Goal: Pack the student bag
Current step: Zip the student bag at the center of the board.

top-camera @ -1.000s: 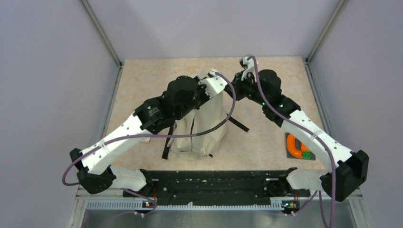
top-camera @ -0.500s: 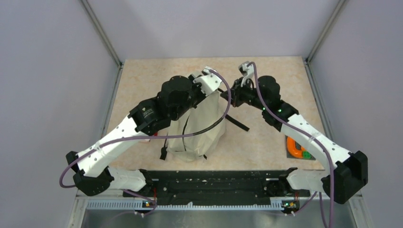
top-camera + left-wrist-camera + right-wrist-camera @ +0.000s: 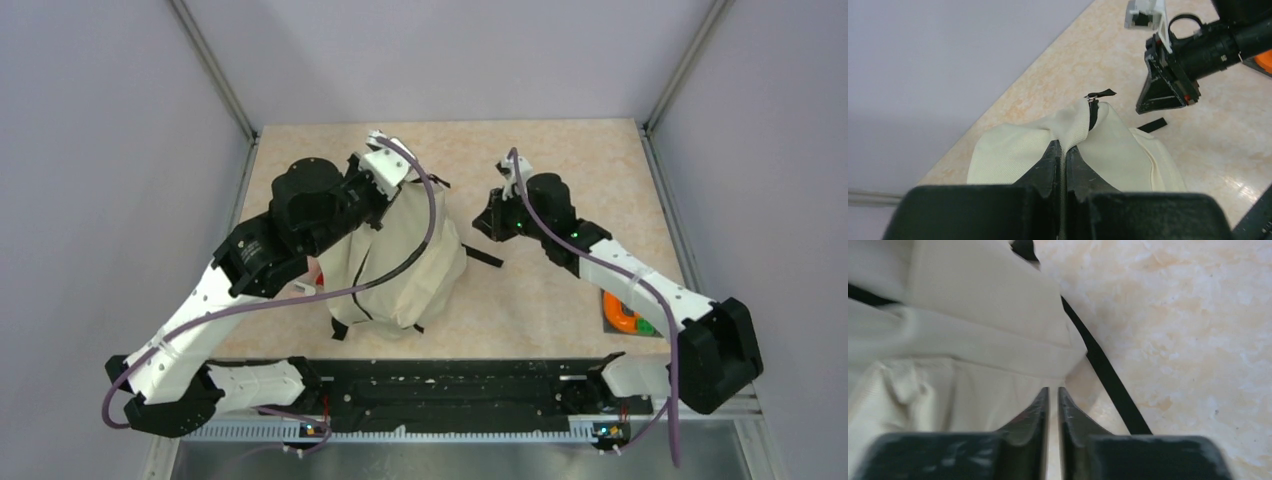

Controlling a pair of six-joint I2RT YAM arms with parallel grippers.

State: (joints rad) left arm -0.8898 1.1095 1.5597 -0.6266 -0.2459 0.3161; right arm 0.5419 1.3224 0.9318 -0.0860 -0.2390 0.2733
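- The left gripper (image 3: pixel 1062 146) is clamped narrow on a raised fold of cream fabric at the top of the student bag (image 3: pixel 1013 150), with the cloth pinched between its two black fingers.
- A short black tab (image 3: pixel 1100 93) with a small metal piece pokes up from the peak of that fold, just beyond the fingertips.
- The right gripper (image 3: pixel 1053 392) has its jaws drawn together with only a sliver of a gap, and it holds nothing. Its tips point at the bag's right edge, and whether they touch the cloth cannot be told.
- A black webbing strap (image 3: pixel 1103 370) runs from under the bag's edge across the table just beside the right gripper's tips.
- From above, the student bag (image 3: pixel 410 260) sits on the table (image 3: pixel 560 150) left of centre. Its far end is partly hidden under the left arm, and black straps trail from its near and right sides.
- The right gripper (image 3: pixel 490 215) stands to the bag's right, facing it, with a strip of bare table between them.
- An orange item (image 3: pixel 622 308) lies on a grey pad near the table's right edge, well apart from the bag and partly hidden by the right arm.
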